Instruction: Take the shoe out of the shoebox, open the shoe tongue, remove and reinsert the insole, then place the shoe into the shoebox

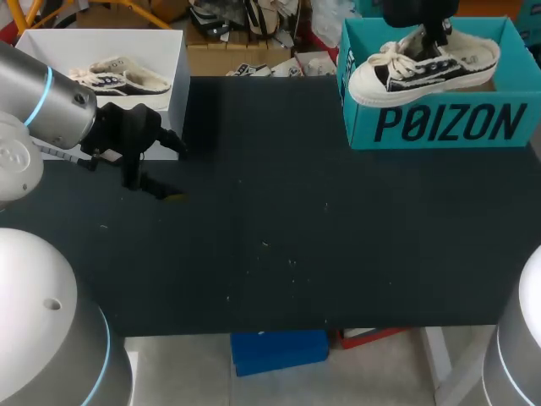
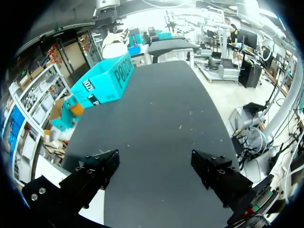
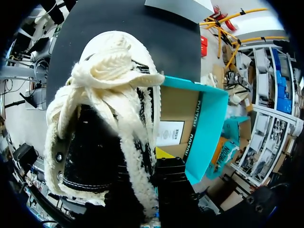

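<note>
One black low-top shoe (image 1: 406, 74), frayed cream edging

A dark flat table (image 1: 270, 254) carries a teal cardboard shoebox (image 1: 439, 123) at its far right corner, and a black-and-white canvas sneaker (image 1: 423, 68) sits over the box's open top — held from above by the right gripper (image 1: 435, 38). A white open box (image 1: 173, 68) stands at the far left corner, with the left gripper (image 1: 152, 188) just in front of it.

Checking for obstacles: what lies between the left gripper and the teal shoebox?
Only bare black table separates left gripper and teal shoebox, per head and left wrist views.
</note>
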### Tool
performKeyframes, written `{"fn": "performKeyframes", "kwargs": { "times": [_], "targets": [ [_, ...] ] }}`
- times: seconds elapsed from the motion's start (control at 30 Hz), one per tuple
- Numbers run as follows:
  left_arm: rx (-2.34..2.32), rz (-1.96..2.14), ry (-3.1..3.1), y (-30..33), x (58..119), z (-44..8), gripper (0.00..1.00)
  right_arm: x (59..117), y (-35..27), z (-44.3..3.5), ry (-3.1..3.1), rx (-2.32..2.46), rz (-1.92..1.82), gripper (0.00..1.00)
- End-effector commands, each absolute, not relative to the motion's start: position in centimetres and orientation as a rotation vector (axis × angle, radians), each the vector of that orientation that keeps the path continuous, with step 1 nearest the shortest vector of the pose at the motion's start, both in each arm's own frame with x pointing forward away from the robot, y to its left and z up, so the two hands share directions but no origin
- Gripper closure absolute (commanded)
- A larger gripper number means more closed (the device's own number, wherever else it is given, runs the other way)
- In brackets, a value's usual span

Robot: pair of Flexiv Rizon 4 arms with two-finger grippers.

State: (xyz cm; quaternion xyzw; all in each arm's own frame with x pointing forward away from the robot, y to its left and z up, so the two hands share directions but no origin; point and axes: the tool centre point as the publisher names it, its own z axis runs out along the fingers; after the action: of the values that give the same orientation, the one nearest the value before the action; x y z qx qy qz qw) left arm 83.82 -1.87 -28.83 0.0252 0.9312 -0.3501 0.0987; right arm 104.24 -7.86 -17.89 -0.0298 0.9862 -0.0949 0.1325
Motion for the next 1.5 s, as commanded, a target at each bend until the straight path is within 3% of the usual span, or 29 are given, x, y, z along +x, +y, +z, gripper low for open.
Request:
{"fn": "performKeyframes", "kwargs": {
  "times": [0.03, 0.8, 1.5],
  "targets": [
    [0.074, -1.033, 2.752, -1.9, 83.7, -28.9, 0.00, 106.3, -8.1, -18.3, 2.912, -0.064, -0.289, 1.00],
    [0.074, -1.033, 2.752, -1.9, 83.7, -28.9, 0.00, 107.6, -9.0, -18.6, 2.932, 0.006, -0.306, 1.00],
    [0.074, -1.033, 2.752, -1.9, 83.7, -28.9, 0.00, 112.7, -13.1, -21.1, 2.950, 0.078, -0.218, 1.00]
  ]
}}
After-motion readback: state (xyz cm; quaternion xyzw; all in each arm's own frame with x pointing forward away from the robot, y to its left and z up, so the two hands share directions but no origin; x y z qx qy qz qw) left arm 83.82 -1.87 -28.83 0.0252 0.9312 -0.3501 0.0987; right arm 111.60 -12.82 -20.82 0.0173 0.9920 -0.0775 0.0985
